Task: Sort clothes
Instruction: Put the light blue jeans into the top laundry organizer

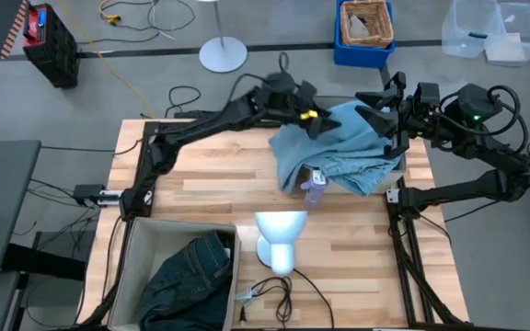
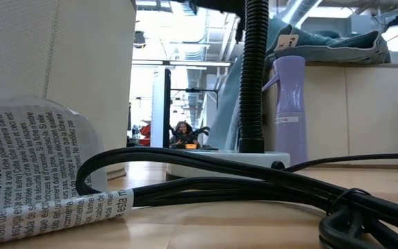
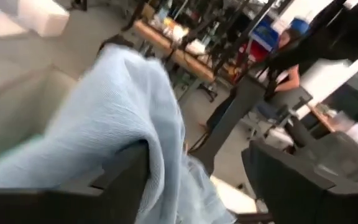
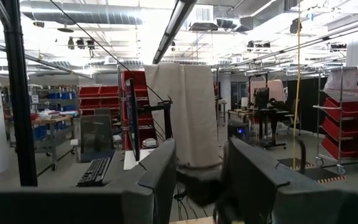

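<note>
Left gripper (image 1: 313,118): jaws spread, with the pale blue garment (image 1: 339,147) draped over one finger (image 3: 61,199), as the left wrist view shows; whether the cloth is pinched cannot be told. Right gripper (image 1: 382,119): raised at the garment's far right edge; in the right wrist view its jaws stand apart with nothing seen between them. The high view shows the garment heaped on the bench (image 1: 357,267), its near edge just beside the small lilac bottle (image 1: 314,188). The white desk lamp (image 1: 280,237) stands nearer the front than the bottle. Left of the lamp, dark jeans (image 1: 187,280) lie inside a grey bin (image 1: 132,246). The low view adds the bottle (image 2: 288,111) upright beside a ribbed black hose (image 2: 254,76), with black cables (image 2: 240,183) and a printed paper (image 2: 26,173) in front.
</note>
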